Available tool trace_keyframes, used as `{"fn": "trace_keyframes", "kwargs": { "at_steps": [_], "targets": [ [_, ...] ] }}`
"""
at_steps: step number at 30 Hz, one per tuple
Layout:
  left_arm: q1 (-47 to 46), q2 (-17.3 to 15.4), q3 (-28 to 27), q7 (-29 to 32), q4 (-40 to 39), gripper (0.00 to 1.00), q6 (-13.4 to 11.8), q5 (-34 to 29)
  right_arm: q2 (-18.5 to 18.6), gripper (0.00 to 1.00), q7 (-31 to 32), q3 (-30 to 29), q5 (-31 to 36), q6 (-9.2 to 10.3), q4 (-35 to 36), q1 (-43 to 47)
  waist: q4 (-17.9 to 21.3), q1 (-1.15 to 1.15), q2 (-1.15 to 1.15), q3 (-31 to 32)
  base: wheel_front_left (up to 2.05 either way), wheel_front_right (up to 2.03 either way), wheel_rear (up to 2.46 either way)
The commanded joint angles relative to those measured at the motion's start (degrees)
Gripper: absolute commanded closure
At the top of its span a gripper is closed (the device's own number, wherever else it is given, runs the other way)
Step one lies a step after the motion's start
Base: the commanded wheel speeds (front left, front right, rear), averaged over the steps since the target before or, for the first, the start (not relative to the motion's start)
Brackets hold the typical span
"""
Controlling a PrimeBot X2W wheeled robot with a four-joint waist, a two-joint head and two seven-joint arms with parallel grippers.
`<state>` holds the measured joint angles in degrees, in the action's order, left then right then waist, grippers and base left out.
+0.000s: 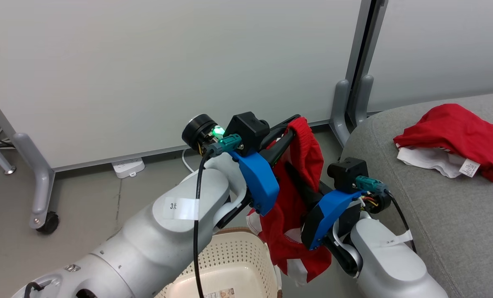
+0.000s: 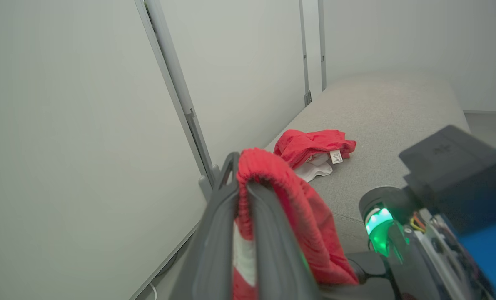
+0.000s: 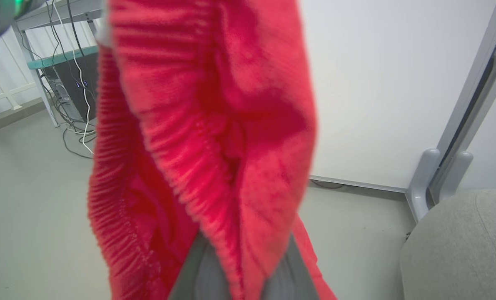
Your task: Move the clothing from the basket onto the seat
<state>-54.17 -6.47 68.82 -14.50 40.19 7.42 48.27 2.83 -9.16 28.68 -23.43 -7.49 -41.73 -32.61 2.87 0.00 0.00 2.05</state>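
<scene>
My left gripper (image 1: 289, 127) is clamped on the ribbed band of a red garment (image 1: 296, 219), holding it up in the air. In the left wrist view the band is pinched between the fingers (image 2: 268, 233). My right gripper (image 1: 298, 178) is closed on the same garment lower down, with fabric bunched between its fingers (image 3: 287, 271). The garment hangs over the right rim of the basket (image 1: 234, 256), clear of it, with a white patch at the bottom. A second garment (image 1: 457, 132) lies crumpled on the seat (image 1: 436, 215), white lining and tag showing, well apart from both grippers. The seat is just right of the basket, on a grey floor (image 1: 85, 198).
</scene>
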Motion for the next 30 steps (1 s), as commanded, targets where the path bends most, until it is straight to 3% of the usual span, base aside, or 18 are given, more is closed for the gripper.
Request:
{"fn": "trace_keyframes", "kwargs": {
  "at_steps": [1,20,21,22,23,30],
  "targets": [
    [-0.16,-0.21,0.02,-0.28,0.2,1.0,0.06,0.16,0.11,1.0,-0.34,0.2,-0.34,-0.01,-0.29,-0.86,0.09,0.0,0.0,-0.05,0.0,0.0,0.0],
    [0.35,-0.22,0.99,-0.59,0.59,1.0,0.06,1.23,0.11,1.0,-1.43,1.63,-1.55,-0.01,-2.09,-1.93,1.02,0.0,0.0,-0.55,0.0,0.0,0.0],
    [0.35,-0.17,0.97,-0.61,0.56,0.94,0.06,1.19,0.11,1.0,-1.48,1.68,-1.53,-0.01,-2.16,-1.96,1.01,0.0,0.0,-0.53,0.0,0.0,0.0],
    [0.33,-0.14,0.94,-0.64,0.54,0.38,0.06,1.12,0.11,1.0,-1.51,1.71,-1.57,-0.01,-2.24,-1.99,1.01,0.0,0.0,-0.52,0.0,0.0,0.0],
    [0.34,-0.1,0.9,-0.67,0.55,0.0,0.06,1.09,0.11,1.0,-1.58,1.72,-1.56,-0.01,-2.33,-2.03,1.0,0.0,0.0,-0.51,0.0,0.0,0.0],
    [1.23,-0.24,-0.27,-0.75,0.89,0.0,-0.27,0.97,0.11,1.0,-1.89,1.66,-1.72,-0.01,-2.59,-2.54,0.95,0.0,0.0,-0.49,0.0,0.0,0.0]
  ]
}}
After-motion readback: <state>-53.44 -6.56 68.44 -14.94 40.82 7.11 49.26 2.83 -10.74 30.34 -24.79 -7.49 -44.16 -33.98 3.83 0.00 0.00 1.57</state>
